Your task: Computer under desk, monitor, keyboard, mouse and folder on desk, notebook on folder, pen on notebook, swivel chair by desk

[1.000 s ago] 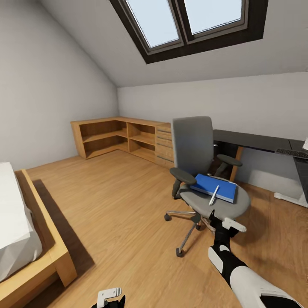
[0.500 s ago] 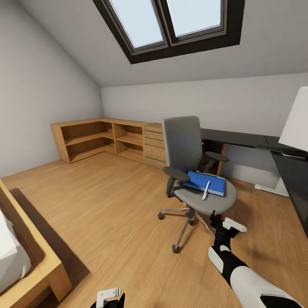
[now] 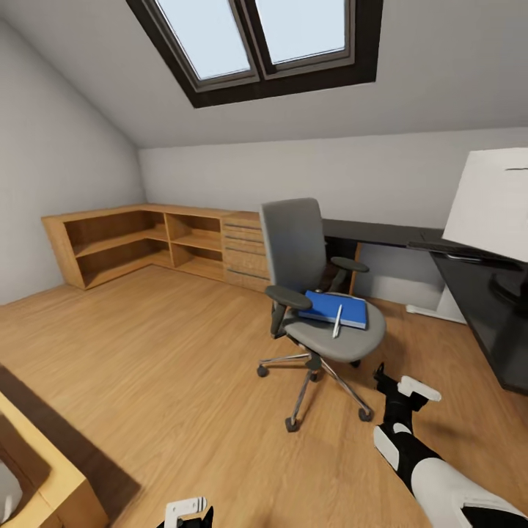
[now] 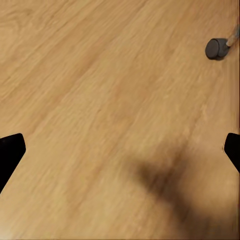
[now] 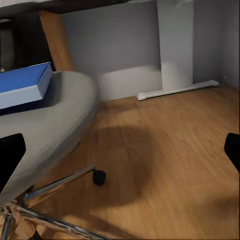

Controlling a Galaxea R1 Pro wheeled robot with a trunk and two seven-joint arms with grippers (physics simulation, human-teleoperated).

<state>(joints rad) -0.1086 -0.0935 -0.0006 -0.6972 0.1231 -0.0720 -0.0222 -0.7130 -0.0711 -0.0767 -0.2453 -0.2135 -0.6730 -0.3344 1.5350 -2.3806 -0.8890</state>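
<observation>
- The wide white-backed monitor at three o'clock in the head view is cut by the edge; its screen faces away.
- The long black desk runs past that edge.
- The low wooden bed frame at seven o'clock is cropped.
- The bright blue flat folder is cropped in the right wrist view.

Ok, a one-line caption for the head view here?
Blue folder and pen on the swivel chair, beside the black desk.
</observation>
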